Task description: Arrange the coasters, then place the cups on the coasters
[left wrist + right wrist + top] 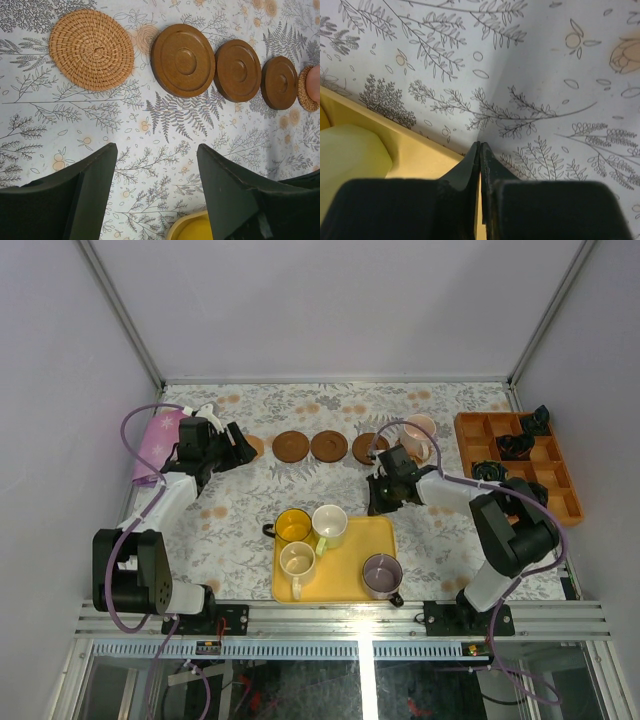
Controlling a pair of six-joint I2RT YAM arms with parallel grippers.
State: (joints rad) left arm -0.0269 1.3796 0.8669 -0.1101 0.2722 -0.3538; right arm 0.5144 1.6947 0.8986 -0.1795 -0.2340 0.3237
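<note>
Nearest, the yellow tray [350, 550] holds four cups: a yellow cup [293, 526] at its far left corner, two cream cups [329, 523] and a grey-purple cup [381, 573] near right. Just past the tray's far right edge, the right gripper [479, 147] has its jaws pressed together, empty. The left gripper [157, 150], jaws apart, holds nothing. Farther, in a row, lie a woven tan coaster [91, 49], three dark brown coasters [182, 60], then a pink cup [418, 432] sitting on a second tan coaster [306, 92]. Far right, an orange divided tray [478, 428] holds small black objects [517, 445].
</note>
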